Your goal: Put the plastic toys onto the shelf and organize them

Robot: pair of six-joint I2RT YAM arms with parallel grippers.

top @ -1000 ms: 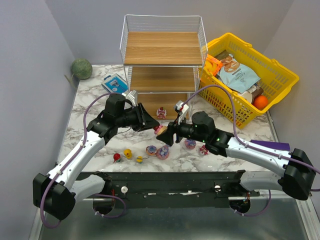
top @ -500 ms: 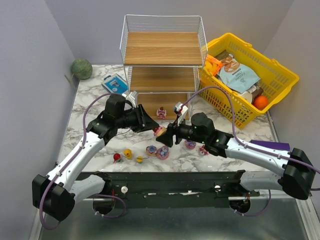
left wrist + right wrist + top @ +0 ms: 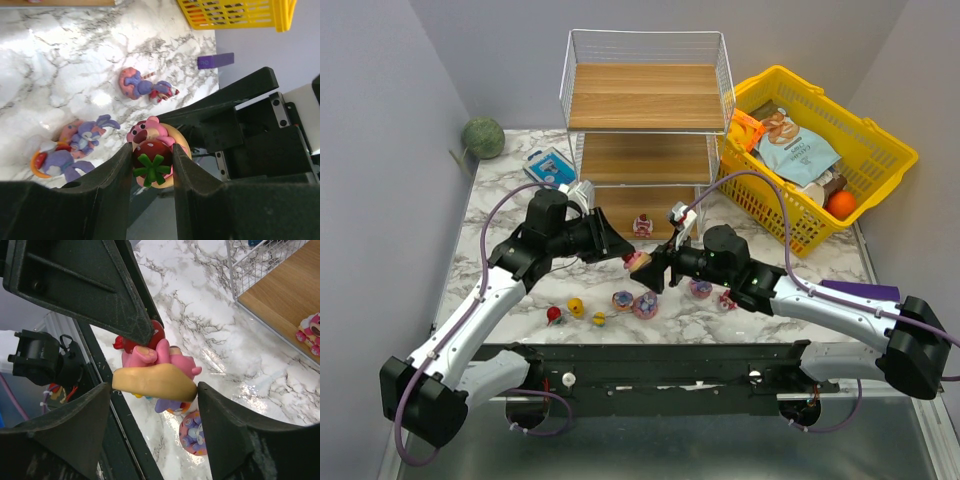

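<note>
The left claw (image 3: pixel 626 258) grips a pink cake-like toy (image 3: pixel 152 150) above the bench (image 3: pixel 500 212), before the shelf (image 3: pixel 645 96). The right claw (image 3: pixel 154 388) stands open around it. Writing on the packet (image 3: pixel 795 150) in the yellow basket (image 3: pixel 850 113) is too small to read.

No lettering can be read in any view. The pale blue snack packet (image 3: pixel 798 152) in the yellow plastic basket (image 3: pixel 880 165) carries print, and so does the small blue-and-white box (image 3: pixel 550 167) on the marble-patterned bench (image 3: pixel 495 215) (both too small and blurred to make out).
</note>
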